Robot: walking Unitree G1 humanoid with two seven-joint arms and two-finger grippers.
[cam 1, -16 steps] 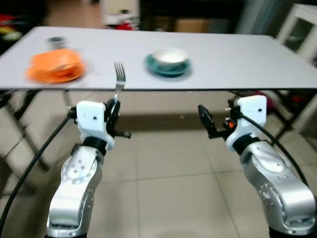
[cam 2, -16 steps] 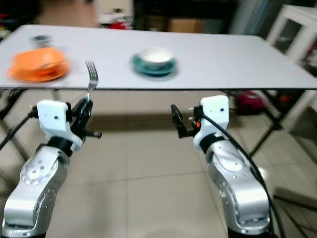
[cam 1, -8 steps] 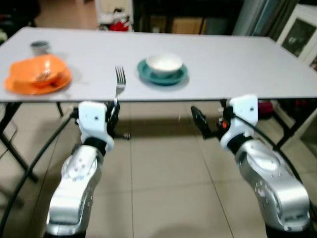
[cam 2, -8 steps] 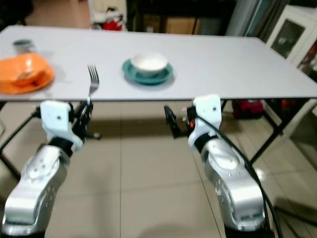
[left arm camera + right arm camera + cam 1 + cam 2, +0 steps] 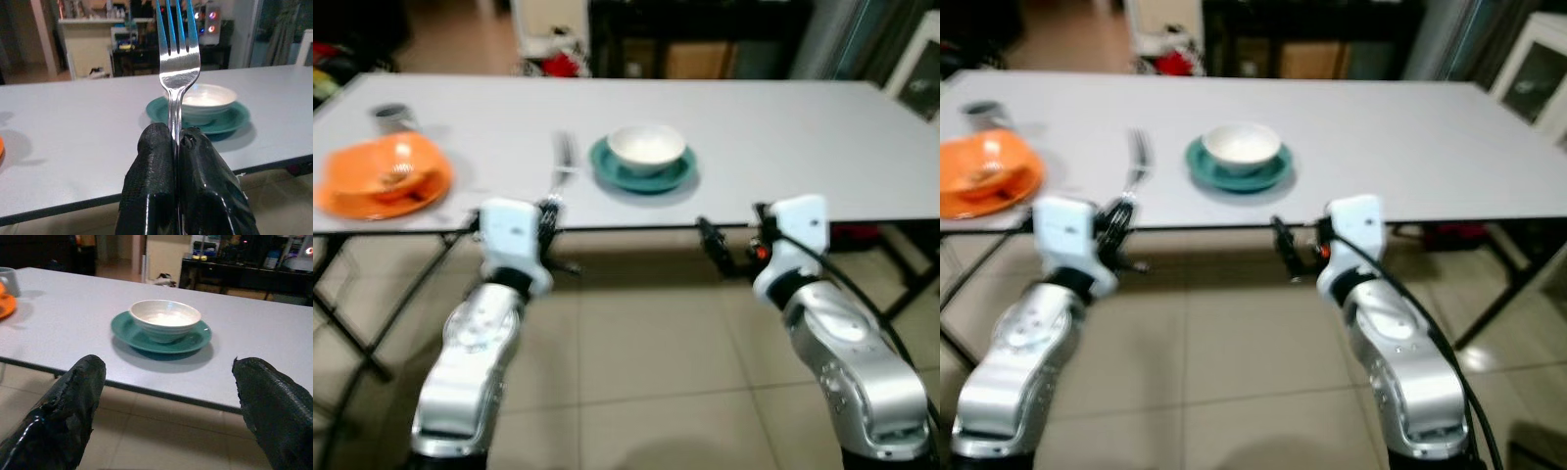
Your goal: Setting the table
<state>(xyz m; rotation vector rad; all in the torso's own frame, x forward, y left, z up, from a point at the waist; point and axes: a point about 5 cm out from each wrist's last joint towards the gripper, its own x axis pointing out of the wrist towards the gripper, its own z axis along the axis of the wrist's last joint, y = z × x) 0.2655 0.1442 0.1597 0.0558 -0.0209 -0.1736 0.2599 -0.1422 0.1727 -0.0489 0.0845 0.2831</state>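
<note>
Long grey table (image 5: 783,127) ahead of us on a tiled floor, dark furniture behind it; head views are slightly blurred.

Our left gripper (image 5: 177,147) has its fingers pressed together on the fork (image 5: 177,54), pinching the handle high up with the tines pointing up. It sits just at the near table edge, left of the teal plate (image 5: 195,340). Our right gripper (image 5: 166,396) is spread wide, holding nothing, level with the table edge and facing the plate.

Handling, as we judge it: the fork is stiff metal, light, not fragile, but smooth, so it can pivot or slip in a two-finger pinch. The hold is on the narrow handle with mainly the head above the fingers; we'd keep motions slow and lay it down flat rather than drop it.

Containers:
- White bowl (image 5: 165,319) sits centred on the teal plate; looks empty, pale inside.
- Orange dish (image 5: 384,176) far left; something small inside, too blurred to identify.
- Small grey cup (image 5: 391,115) just behind the orange dish; contents can't be seen.

Bowl and plate look ceramic, so breakable; we'd keep the fork clear of their rims when placing it beside them.
</note>
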